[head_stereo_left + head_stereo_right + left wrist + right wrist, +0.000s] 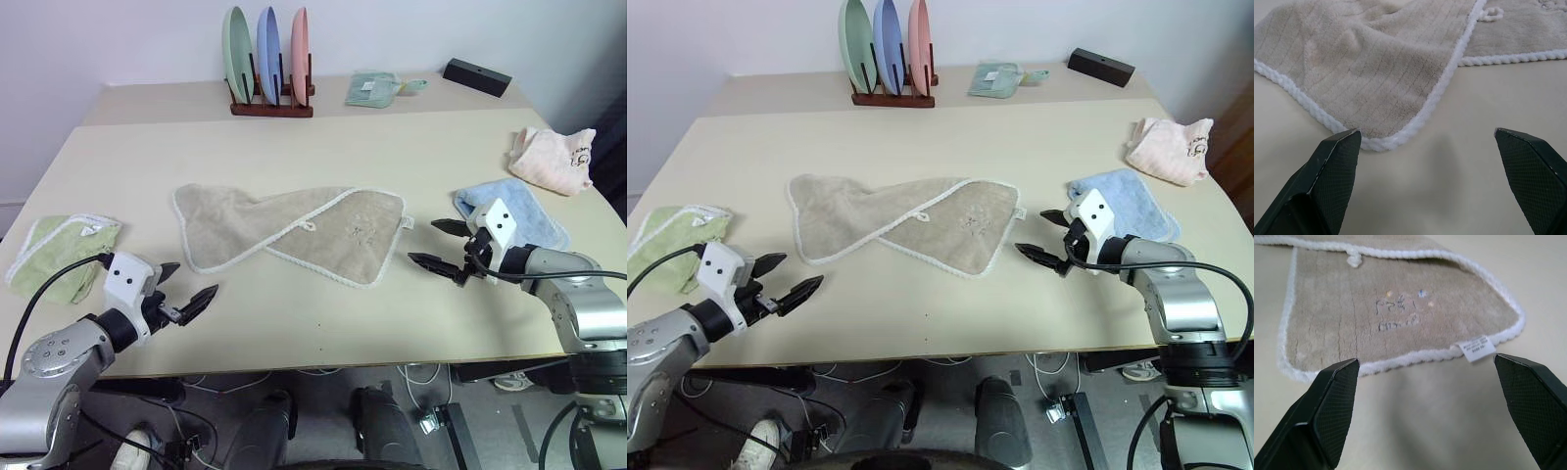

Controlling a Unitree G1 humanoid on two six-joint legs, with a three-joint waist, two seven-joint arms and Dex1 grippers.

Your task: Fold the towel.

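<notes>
The towel (294, 233) is laid loosely doubled at the middle of the bench (411, 147). Both the left end effector (186, 292) and the right end effector (437, 245) are held spread and empty beside its ends, apparently for corner grasps.

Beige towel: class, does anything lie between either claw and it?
Nothing visible does. Bare table separates the open left claw and open right claw from the beige towel. The blue towel sits behind the right claw, the green towel outside the left.
</notes>
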